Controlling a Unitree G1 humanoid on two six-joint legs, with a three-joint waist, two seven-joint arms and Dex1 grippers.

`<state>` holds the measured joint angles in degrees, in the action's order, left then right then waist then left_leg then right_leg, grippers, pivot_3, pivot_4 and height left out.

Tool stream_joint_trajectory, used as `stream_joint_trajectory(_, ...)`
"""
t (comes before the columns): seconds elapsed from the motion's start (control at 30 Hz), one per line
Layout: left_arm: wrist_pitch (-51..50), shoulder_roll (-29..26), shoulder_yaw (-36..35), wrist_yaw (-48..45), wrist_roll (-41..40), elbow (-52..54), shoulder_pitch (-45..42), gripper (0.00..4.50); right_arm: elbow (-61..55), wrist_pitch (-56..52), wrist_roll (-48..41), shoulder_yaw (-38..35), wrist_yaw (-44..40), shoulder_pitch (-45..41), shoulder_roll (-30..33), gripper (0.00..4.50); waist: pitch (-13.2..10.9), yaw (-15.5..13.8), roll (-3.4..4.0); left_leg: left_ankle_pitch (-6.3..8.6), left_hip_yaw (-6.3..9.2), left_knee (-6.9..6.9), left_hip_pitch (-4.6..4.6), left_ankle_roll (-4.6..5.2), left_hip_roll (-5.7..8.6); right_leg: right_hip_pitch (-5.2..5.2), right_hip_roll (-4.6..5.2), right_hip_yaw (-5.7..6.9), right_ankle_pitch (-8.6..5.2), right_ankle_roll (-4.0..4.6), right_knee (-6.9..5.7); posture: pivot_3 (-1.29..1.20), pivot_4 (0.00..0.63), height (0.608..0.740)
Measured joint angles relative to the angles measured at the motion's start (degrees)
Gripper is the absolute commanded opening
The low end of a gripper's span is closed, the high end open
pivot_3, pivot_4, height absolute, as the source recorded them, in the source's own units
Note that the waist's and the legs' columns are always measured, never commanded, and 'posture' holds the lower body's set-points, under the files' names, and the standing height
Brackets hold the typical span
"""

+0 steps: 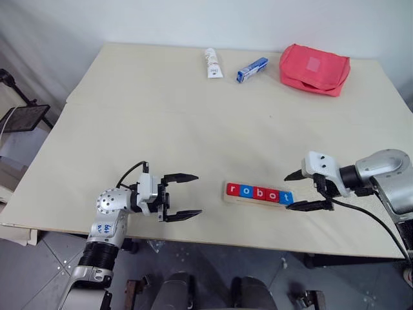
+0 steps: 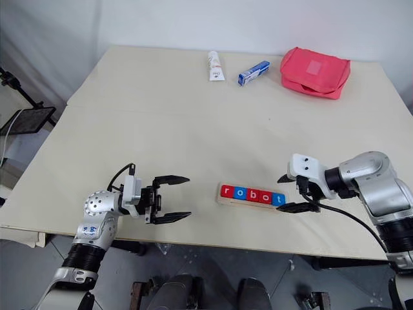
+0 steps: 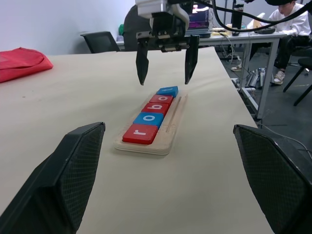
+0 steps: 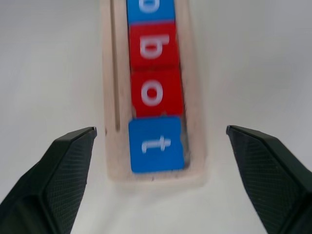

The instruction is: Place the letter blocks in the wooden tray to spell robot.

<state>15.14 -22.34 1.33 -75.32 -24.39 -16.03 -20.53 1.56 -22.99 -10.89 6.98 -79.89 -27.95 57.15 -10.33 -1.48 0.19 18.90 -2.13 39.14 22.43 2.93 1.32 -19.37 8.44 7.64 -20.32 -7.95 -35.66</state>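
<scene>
Five letter blocks [image 1: 259, 194] fill the wooden tray [image 1: 230, 197], between both grippers' wide-apart jaws.

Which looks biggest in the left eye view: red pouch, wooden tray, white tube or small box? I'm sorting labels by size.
1. Red pouch
2. Wooden tray
3. White tube and small box: too alike to rank; both lie farther from the camera than the tray.

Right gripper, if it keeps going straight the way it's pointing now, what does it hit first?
Most likely the blue "t" letter block at the near end of the long pale wooden tray. The open right gripper straddles that end, pointing down at it; exact depth is unclear.
</scene>
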Motion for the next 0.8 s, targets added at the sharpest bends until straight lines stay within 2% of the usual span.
stream_joint_trajectory(0.07, 0.0, 0.0, 0.0, 0.0, 0.0, 0.0, 0.0, 4.5, -2.4, -1.5, -1.4, -2.2, 1.1, 2.6, 0.1, 4.48, 0.0, 0.0, 0.0, 0.0, 0.03, 0.0, 0.01, 0.0, 0.02, 0.01, 0.01, 0.01, 0.0, 0.0, 0.0, 0.0, 0.15, 0.74)
stream_joint_trajectory(0.3, 0.3, 0.0, 0.3, -0.6, 0.0, -0.3, -0.2, 4.5, -11.2, -7.4, -6.4, -8.2, 2.3, 12.8, 2.9, 2.15, 0.0, 0.0, 0.0, 0.0, -0.01, -0.02, 0.01, 0.0, 0.01, 0.02, 0.0, -0.01, 0.0, 0.0, 0.02, 0.0, 0.15, 0.74)
stream_joint_trajectory(0.5, 0.4, 0.3, 0.4, -1.1, 0.0, -0.6, -0.9, 4.5, -12.6, -8.4, -7.0, -8.6, 4.4, 14.9, 2.9, 0.01, 0.0, 0.2, 0.0, -0.01, -0.04, -0.02, -0.02, -0.01, -0.01, 0.01, -0.01, -0.01, 0.0, -0.01, 0.02, 0.0, 0.15, 0.74)
stream_joint_trajectory(0.8, 0.3, 0.1, 0.4, -1.7, 0.0, -0.8, -1.4, 4.5, -5.9, -6.6, -5.9, -4.4, 5.3, 10.9, 1.2, 0.01, 0.0, 0.2, 0.0, -0.01, -0.04, -0.02, -0.01, -0.01, 0.0, 0.01, -0.01, -0.01, 0.0, -0.01, 0.03, 0.0, 0.15, 0.74)
